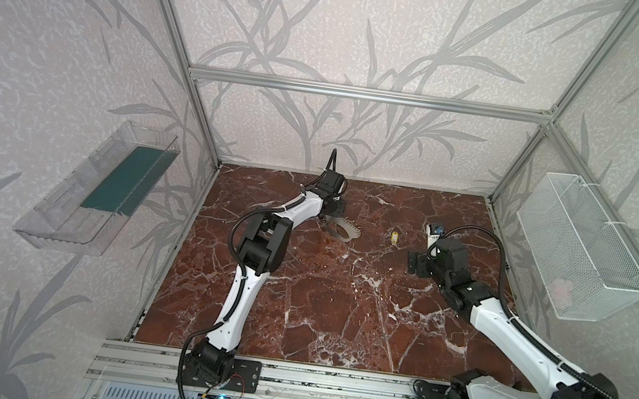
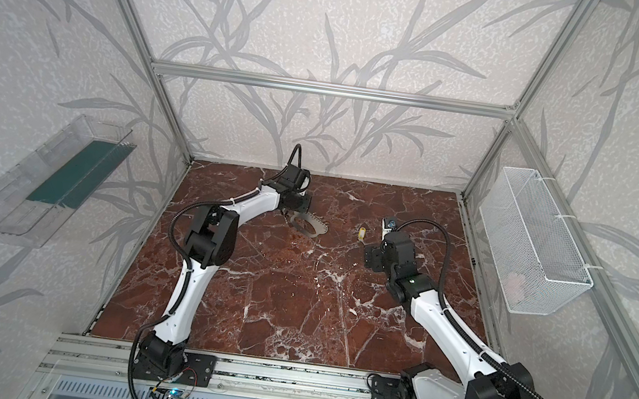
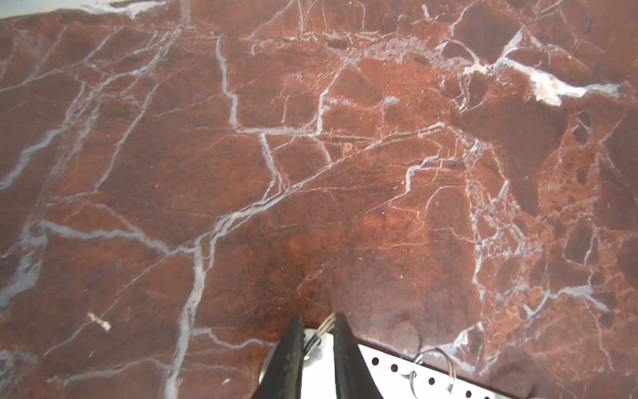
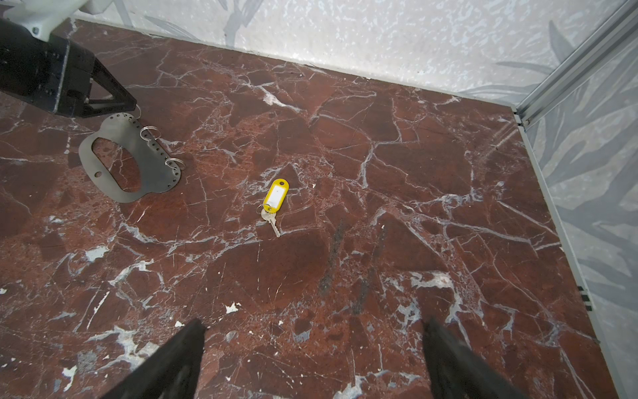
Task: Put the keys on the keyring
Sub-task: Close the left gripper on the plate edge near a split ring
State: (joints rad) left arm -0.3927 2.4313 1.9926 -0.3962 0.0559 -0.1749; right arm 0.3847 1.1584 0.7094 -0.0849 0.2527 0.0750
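A small silver key on a yellow tag lies flat on the marble, seen as a yellow speck in both top views. Left of it lies a flat grey metal plate with an oval cutout, a holed rim and silver keyrings on that rim. My left gripper is down at the plate's far corner, fingers nearly together with one keyring pinched between them. My right gripper hovers wide open and empty, on the near side of the key.
Another loose ring hangs on the plate rim beside the left fingers. A white wire basket hangs on the right wall and a clear plastic tray on the left wall. Aluminium frame posts and walls close the marble floor.
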